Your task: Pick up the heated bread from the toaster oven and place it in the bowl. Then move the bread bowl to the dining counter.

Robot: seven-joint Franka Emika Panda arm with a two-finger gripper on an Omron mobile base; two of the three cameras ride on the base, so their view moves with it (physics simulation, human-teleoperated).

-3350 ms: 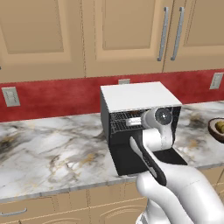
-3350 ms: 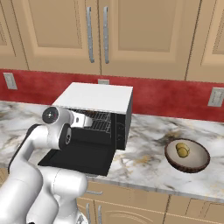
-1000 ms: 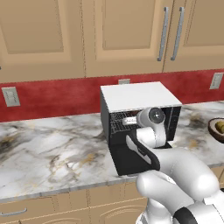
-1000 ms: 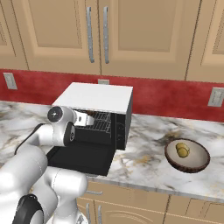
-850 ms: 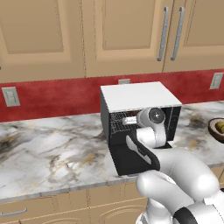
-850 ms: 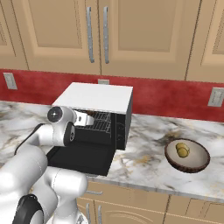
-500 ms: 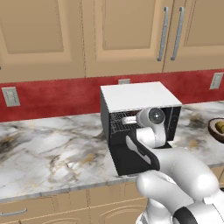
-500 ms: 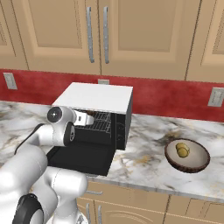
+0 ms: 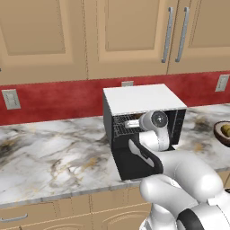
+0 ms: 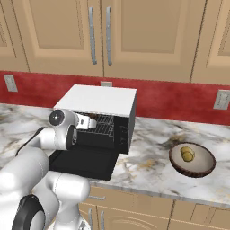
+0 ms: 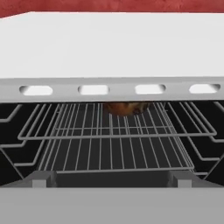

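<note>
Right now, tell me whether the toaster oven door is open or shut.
Open. The toaster oven has its black door dropped flat onto the counter, and the wire rack inside is exposed in the hand view.

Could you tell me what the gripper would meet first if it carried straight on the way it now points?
Probably the heated bread at the back of the toaster oven, above the wire rack. The way looks free until then, though depth is hard to judge.

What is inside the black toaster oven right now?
Inside the boxy black toaster oven with the white top, a wire rack spans the cavity. At its back sits a golden-brown bread roll; the oven's upper front edge hides its top.
</note>
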